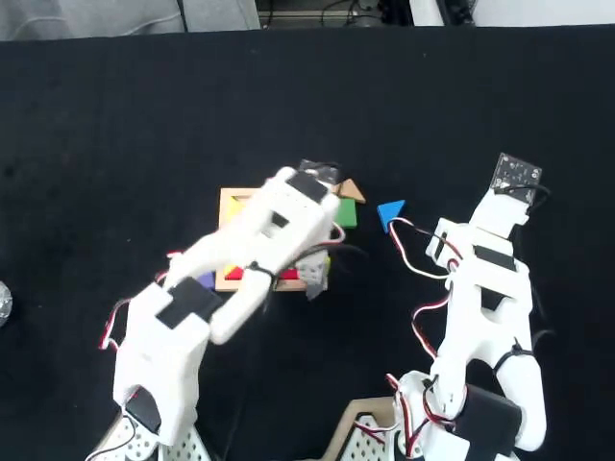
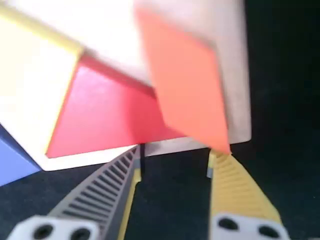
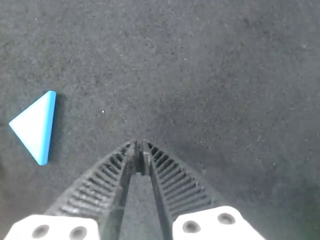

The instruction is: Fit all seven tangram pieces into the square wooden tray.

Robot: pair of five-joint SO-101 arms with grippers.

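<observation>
At the tray [image 2: 235, 75] edge, the spread left end effector [image 2: 175, 152] is hovering, and closing off-centre may knock the orange piece [image 2: 185, 85] askew.

A matte black cloth [image 1: 115, 125] covers the whole tabletop, finely flecked with pale lint and evenly lit, so shadows on it stay soft. Beyond its far edge runs a narrow strip of the room behind: crumpled grey fabric [image 1: 96, 14] at one end, a tangle of dark cables [image 1: 356, 12] near the middle, and a white surface [image 1: 538, 10] at the other end. A small shiny round object [image 1: 3, 303] sits at the cloth's side edge, cut off by the frame.
</observation>
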